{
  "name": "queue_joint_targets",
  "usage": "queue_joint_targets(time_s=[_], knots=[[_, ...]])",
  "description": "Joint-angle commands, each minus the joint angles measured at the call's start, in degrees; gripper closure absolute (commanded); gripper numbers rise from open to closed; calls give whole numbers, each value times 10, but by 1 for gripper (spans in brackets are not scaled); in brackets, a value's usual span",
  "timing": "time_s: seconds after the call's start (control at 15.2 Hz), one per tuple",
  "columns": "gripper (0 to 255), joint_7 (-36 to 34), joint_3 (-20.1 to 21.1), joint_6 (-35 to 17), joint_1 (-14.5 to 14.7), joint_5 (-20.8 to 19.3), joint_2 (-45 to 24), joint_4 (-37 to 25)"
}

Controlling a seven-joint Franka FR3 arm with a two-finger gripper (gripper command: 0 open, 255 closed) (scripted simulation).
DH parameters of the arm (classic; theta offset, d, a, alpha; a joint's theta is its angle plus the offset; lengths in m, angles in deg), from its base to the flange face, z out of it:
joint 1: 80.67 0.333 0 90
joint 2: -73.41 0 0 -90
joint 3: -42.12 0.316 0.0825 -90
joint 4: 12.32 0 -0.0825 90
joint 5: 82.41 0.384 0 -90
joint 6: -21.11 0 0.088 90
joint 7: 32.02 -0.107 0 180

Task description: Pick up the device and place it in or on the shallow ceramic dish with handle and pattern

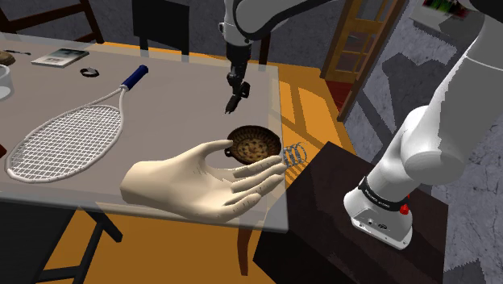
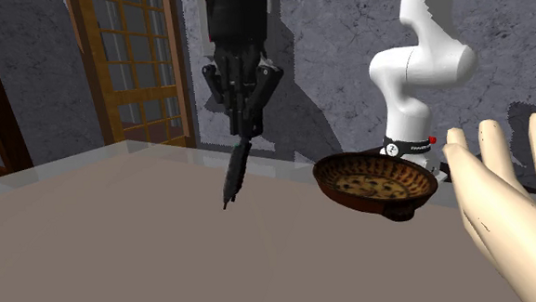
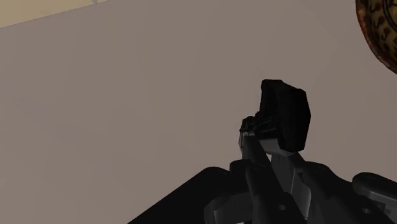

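Note:
My gripper (image 1: 237, 85) hangs above the grey table (image 1: 169, 105), shut on the top of a slim black device (image 1: 235, 102) that dangles tip-down, clear of the surface. In the second exterior view the gripper (image 2: 244, 118) clasps the device (image 2: 234, 175) to the left of a shallow brown patterned dish (image 2: 374, 181) with a short handle. The dish (image 1: 255, 144) sits near the table's front right corner, a short way nearer the stand than the gripper. In the wrist view the device (image 3: 285, 116) juts out ahead of the fingers, and the dish rim (image 3: 380, 32) lies off to one side.
A large pale mannequin hand (image 1: 201, 181) lies beside the dish, its fingers (image 2: 506, 209) close to the rim. A wire coil (image 1: 296, 153) rests at the table's edge. A tennis racket (image 1: 72, 133), a ring (image 1: 89, 73) and a book (image 1: 60, 56) lie further left.

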Motion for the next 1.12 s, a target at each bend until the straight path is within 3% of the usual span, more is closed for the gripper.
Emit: queue_joint_targets(time_s=[0.0,0.4,1.06], knots=[[255,0,0,14,0,1,5,-9],[255,3,0,57,0,2,17,-40],[255,-74,47,67,42,24,198,133]])
